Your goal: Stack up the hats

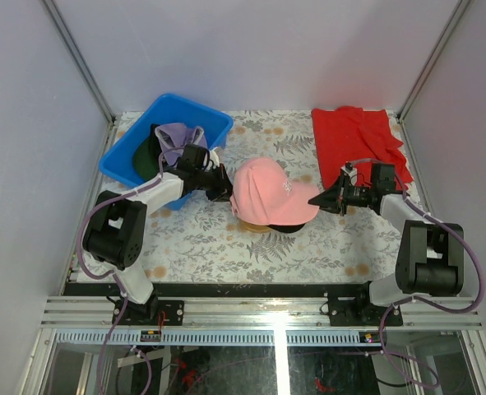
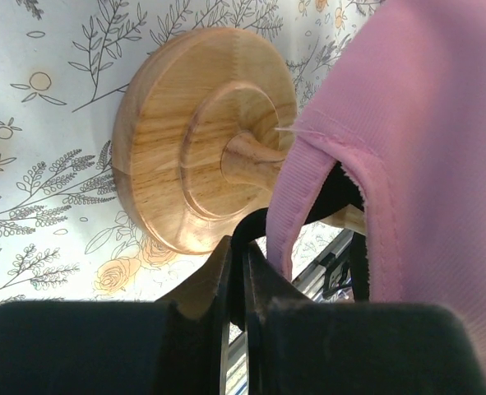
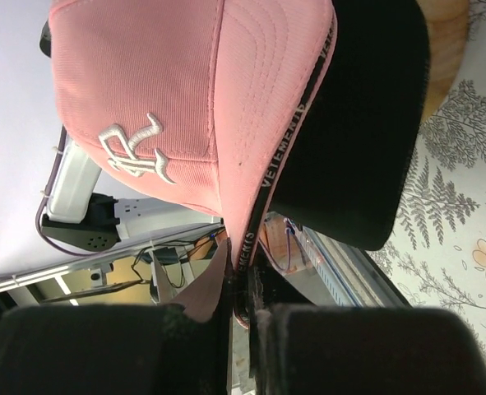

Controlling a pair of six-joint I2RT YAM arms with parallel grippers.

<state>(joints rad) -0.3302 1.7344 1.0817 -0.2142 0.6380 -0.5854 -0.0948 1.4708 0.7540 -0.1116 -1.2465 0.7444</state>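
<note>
The left arm (image 1: pixel 136 206) rises from the table's near edge, folds at the elbow and reaches inward toward the table's middle, wrist low. The left gripper (image 1: pixel 220 184) has its jaws pressed together, with a dark strip of the pink cap (image 2: pixel 244 234) pinched at the tips. The right arm (image 1: pixel 423 247) mirrors this from the near right, its wrist turned inward. The right gripper (image 1: pixel 325 200) is clamped on the brim edge of the pink cap (image 3: pixel 144 99).

You have bright, even light and soft shadows; glare streaks the front rail (image 1: pixel 285 306) (nearly white); wrist-view foregrounds blur, the pink cap (image 3: pixel 144 82) stays sharp.
</note>
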